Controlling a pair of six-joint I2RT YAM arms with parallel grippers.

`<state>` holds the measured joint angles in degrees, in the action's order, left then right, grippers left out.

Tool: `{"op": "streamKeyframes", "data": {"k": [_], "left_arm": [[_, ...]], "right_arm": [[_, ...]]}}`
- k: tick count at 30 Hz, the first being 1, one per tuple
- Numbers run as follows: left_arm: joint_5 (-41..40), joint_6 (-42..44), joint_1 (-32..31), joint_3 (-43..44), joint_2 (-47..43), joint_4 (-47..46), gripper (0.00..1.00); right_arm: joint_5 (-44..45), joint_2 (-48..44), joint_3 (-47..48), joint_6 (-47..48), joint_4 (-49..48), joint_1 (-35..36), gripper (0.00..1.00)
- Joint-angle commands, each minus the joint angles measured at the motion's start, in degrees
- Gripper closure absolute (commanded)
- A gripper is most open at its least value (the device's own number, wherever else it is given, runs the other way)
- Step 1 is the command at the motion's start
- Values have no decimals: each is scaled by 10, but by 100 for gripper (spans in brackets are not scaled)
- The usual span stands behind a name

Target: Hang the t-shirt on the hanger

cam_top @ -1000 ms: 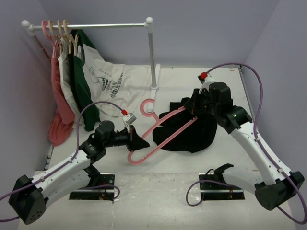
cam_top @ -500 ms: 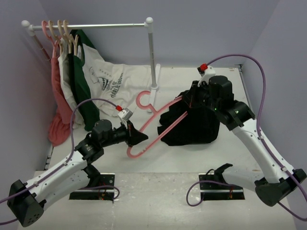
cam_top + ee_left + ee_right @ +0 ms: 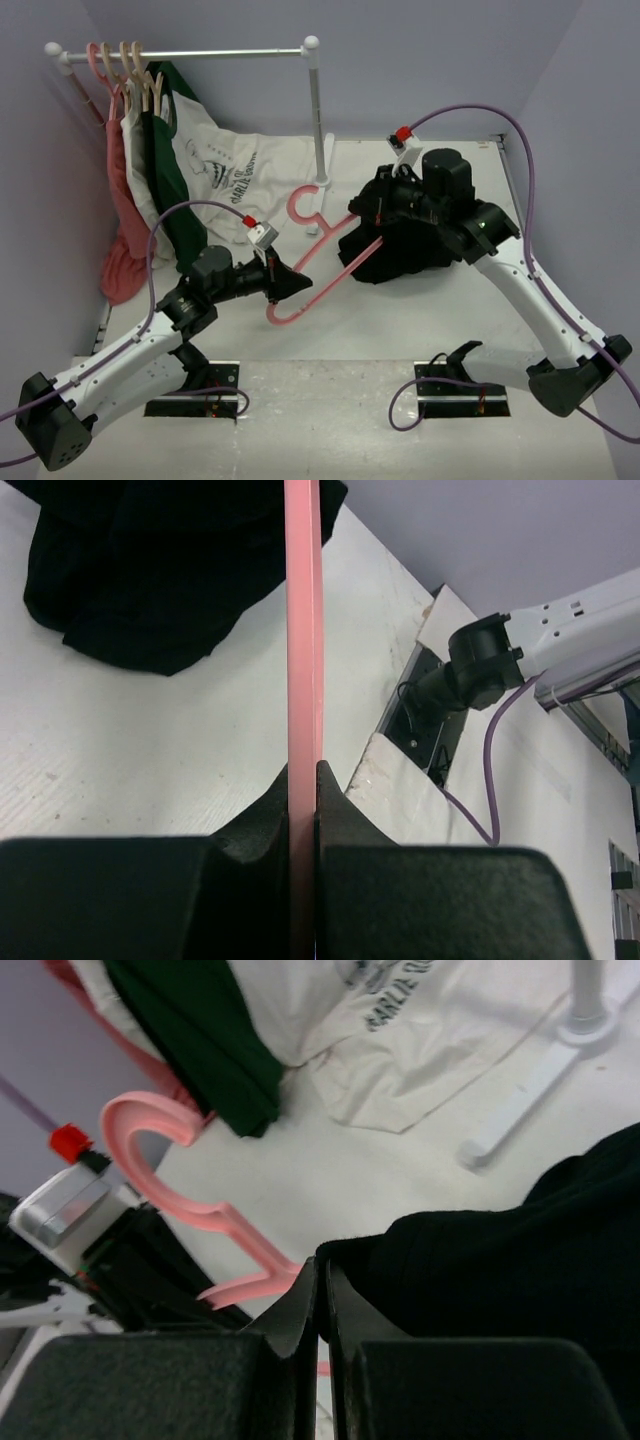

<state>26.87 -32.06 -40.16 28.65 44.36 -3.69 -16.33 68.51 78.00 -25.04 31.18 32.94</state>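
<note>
Left gripper point(image 3: 303, 780): clamped on the hanger point(image 3: 303, 630) by one bar, holding it tilted above the table point(image 3: 400, 320).
Hanger: hook near the rack's foot, far arm running into black cloth.
T-shirt point(image 3: 410, 250): bunched right of centre — partly lifted, lower folds on the table.
Right gripper point(image 3: 320, 1295): pinched tight on the t-shirt's edge, beside the hanger's neck.
Rack point(image 3: 200, 52): back left — hung garments, white lettered shirt point(image 3: 250, 175) trailing onto the table.

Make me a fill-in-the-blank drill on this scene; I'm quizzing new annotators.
The left gripper is shut on the ____ hanger.
The right gripper is shut on the ____ t-shirt.
Other garments hang from a rail on the robot's ____ side.
Missing words: pink; black; left.
</note>
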Motion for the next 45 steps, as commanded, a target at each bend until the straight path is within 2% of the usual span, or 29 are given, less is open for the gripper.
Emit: {"op": "streamKeyframes", "data": {"k": [1, 3, 6, 7, 9, 12, 15, 21, 22, 24, 27, 32, 36, 41, 45], "left_arm": [[-27, 2, 0, 46, -4, -89, 100], [-70, 5, 0, 63, -4, -65, 100], [-74, 6, 1, 80, -1, -57, 100], [-61, 4, 0, 84, 3, -57, 100], [-43, -2, 0, 81, 6, -59, 100], [-35, -12, 0, 56, 4, -63, 100], [-20, -18, 0, 29, 9, -75, 100], [22, -21, 0, 0, 29, -48, 100], [28, -19, 0, -4, 27, -41, 100], [30, -14, -1, -9, 21, -14, 100], [17, -1, -1, -9, 0, 24, 100], [-10, 6, -1, -7, -25, 35, 100], [-22, 4, -1, -9, 3, 20, 100], [-38, -2, -1, -4, 34, 4, 100], [-50, -1, -1, 16, 47, 1, 100]], "right_arm": [[-170, -8, 28, -56, -75, 14, 100], [-188, -20, 12, -74, -90, 14, 100], [-43, -36, 8, -64, -43, 15, 100], [29, -44, 4, -56, -29, 14, 100], [113, -45, -4, -38, -3, 14, 99], [162, -41, -28, -12, 13, 14, 96], [169, -46, -62, -8, -9, 14, 88], [304, -27, -83, 12, -3, 10, 86], [304, -26, -83, 15, 4, 9, 83], [298, -34, -88, 18, 8, 8, 63], [292, -68, -109, 16, -1, 0, 52], [264, -67, -112, 26, 8, -38, 51], [316, -41, -119, 31, 41, -39, 53], [288, -103, -189, 51, 0, -33, 53], [300, -117, -192, 66, 16, -20, 53]]}}
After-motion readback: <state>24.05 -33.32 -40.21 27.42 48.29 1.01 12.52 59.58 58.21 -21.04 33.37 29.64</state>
